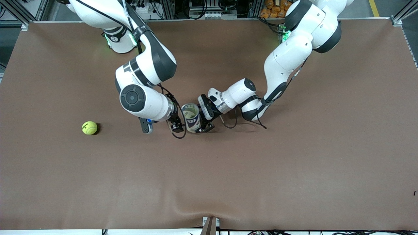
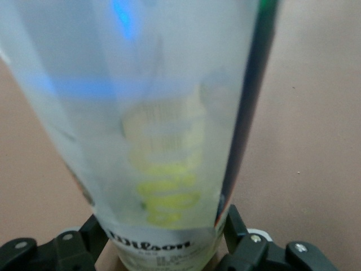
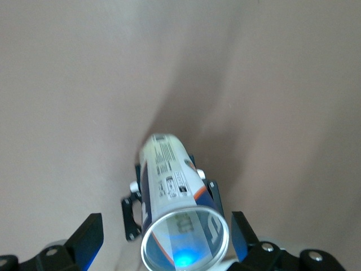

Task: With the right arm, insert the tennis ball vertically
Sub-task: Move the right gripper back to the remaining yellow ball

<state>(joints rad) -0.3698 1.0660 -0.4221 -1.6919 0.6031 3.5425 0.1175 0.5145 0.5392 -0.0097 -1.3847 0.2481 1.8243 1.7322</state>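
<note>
At frame centre, my left gripper [image 1: 203,122] clamps the tube [image 1: 191,118] upright.
Right gripper [image 1: 178,125], released, flanks its mouth; tennis ball [image 1: 89,127] at lower left awaits pickup.

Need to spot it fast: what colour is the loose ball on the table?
Yellow-green tennis ball with a dark marking; front view shows it best.

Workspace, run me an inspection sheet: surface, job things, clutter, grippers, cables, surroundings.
Surface: brown table, bare mat.
Job's things: ball can upright at mid-table, mouth open; a ball shows through its wall; tennis ball lies toward the right arm's end.
Clutter: nothing seen.
Grippers: left gripper clamps the ball can's side; right gripper open over its mouth.
Cables: loops hang off both wrists.
Surroundings: frame rails and orange items by the bases.
</note>
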